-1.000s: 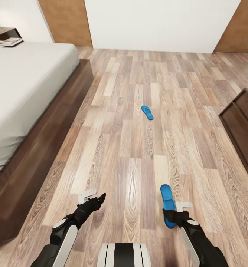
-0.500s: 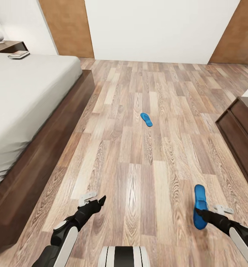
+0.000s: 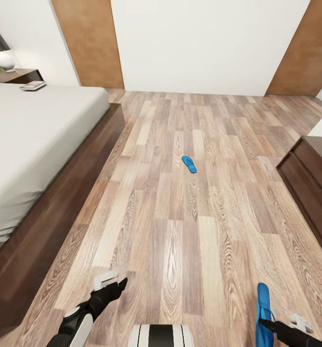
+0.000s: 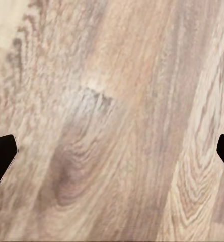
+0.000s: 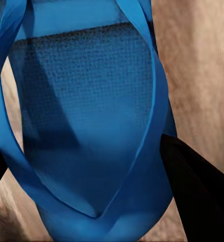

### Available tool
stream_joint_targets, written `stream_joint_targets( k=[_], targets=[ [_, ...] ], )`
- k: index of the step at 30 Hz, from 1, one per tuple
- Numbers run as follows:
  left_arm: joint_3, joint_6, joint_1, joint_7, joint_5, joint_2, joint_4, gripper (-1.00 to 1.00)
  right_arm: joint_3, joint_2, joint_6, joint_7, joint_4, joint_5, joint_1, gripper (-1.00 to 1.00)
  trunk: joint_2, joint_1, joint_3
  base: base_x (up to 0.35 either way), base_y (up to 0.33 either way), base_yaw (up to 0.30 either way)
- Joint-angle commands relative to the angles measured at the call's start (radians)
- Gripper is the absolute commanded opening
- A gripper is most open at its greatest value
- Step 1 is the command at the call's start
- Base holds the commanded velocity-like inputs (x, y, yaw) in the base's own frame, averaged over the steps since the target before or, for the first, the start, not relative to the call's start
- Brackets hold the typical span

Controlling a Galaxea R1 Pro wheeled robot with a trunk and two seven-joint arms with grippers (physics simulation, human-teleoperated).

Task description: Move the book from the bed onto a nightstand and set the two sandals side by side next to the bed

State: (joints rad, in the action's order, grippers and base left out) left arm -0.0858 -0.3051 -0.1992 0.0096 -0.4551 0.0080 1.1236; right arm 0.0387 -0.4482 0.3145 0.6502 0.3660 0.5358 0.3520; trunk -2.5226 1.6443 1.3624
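Sandal [image 3: 263, 315] clamped in right jaws; left jaws wide, empty; second sandal [image 3: 189, 164] on floor [image 3: 180, 231].

Wood-plank floor [image 3: 180, 250], one blue sandal [image 3: 189, 164] lying flat mid-room, bed [image 3: 31, 144] bearing a book [image 3: 33, 86]

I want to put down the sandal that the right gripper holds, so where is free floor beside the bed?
The held sandal sits in the right gripper. Bare floor runs along the bed frame, between it and the other sandal. More open planks lie between that sandal and the dark cabinet. Nothing on the floor looks crowded.
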Motion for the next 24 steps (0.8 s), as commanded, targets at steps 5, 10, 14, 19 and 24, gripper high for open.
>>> stream_joint_targets(
  k=[5,10,14,19,24],
  targets=[
    [0.003,0.123,0.001,-0.021,-0.007,0.004,-0.081,1.00,0.004,0.000,-0.098,0.003,-0.073,0.007,0.000,-1.00,0.001,-0.002,-0.019,0.000,0.000,0.000],
    [0.000,0.166,0.001,-0.026,-0.007,0.001,-0.102,1.00,0.004,0.000,-0.155,0.003,-0.090,0.007,0.000,-1.00,0.002,-0.005,-0.038,0.000,0.000,0.000],
    [0.000,0.170,0.001,-0.026,-0.007,0.001,-0.103,1.00,0.004,0.000,-0.159,0.004,-0.091,0.006,0.000,-1.00,0.003,-0.006,-0.054,0.000,0.000,0.000],
    [-0.002,0.169,0.001,-0.026,-0.007,0.001,-0.104,1.00,0.004,0.000,-0.160,0.003,-0.099,0.006,0.000,-1.00,0.004,-0.009,-0.073,0.000,0.000,0.000],
    [-0.003,0.170,0.001,-0.026,-0.007,0.001,-0.105,1.00,0.004,0.000,-0.162,0.002,-0.116,0.005,0.000,-1.00,0.005,-0.011,-0.092,0.000,0.000,0.000]
  ],
)
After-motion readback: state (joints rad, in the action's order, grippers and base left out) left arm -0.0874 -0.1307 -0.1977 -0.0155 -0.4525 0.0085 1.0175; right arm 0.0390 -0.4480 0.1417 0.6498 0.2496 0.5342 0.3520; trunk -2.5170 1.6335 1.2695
